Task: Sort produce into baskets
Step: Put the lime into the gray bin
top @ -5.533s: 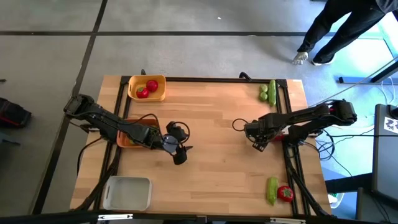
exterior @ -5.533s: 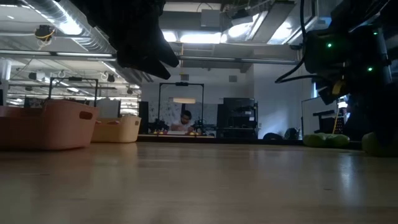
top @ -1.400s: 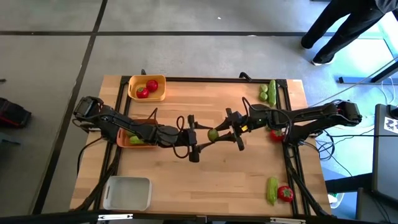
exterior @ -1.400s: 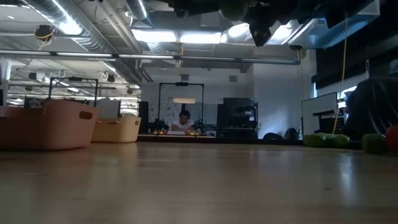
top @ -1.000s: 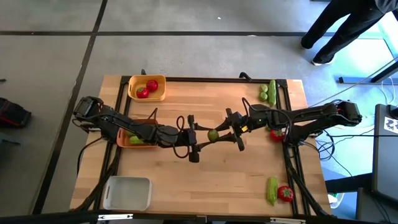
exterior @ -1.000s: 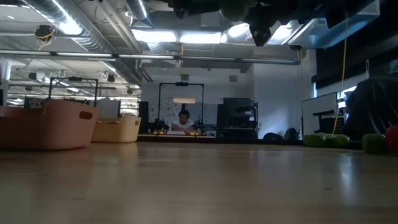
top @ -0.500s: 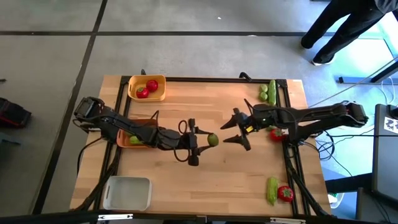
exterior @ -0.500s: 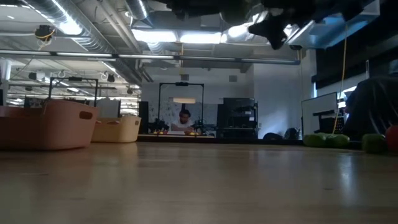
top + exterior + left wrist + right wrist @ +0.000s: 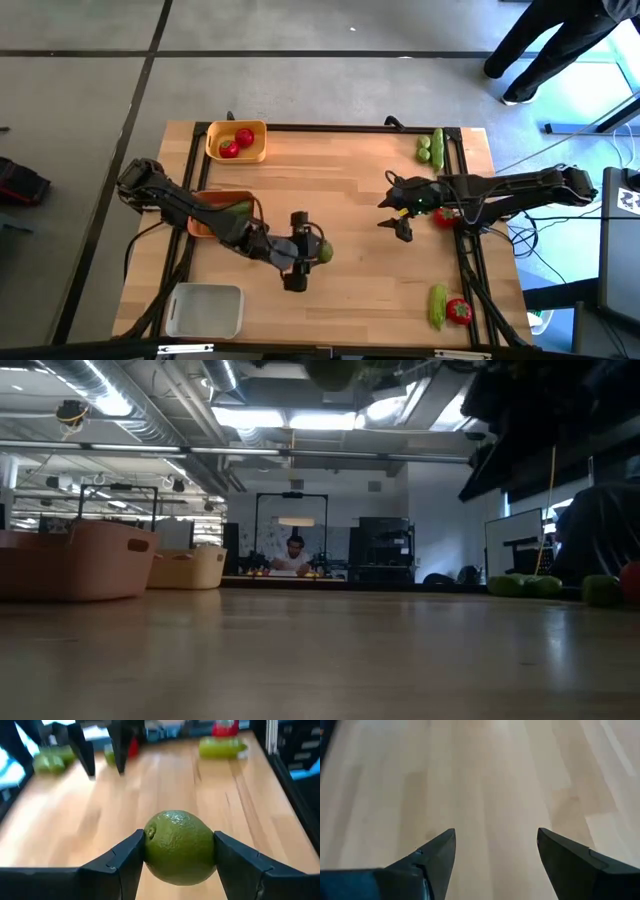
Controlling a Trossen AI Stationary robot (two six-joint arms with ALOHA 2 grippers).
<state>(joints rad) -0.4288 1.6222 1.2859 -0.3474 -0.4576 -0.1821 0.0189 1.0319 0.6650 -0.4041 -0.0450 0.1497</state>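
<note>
One pebbly round lime [image 9: 179, 846] clamped between the left gripper [image 9: 308, 250] fingers [image 9: 116, 861], held above the bare plank desk [image 9: 360, 170] near its middle. Farther right, right gripper [image 9: 397, 212] spread wide, gripping nothing, hanging over pale wood grain. Beyond, orange basket [image 9: 208, 212] half hidden under the left arm; far corner, yellow basket [image 9: 237, 141] with two glossy red tomatoes [image 9: 237, 142].

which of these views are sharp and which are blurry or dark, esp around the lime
Left wrist view: the lime between the left gripper fingers is sharp, the produce farther off is blurred. Low view: the arms overhead are dark silhouettes against bright ceiling lights, and the near tabletop is soft. Right wrist view: the wood is slightly blurred. High view: evenly lit.
</note>
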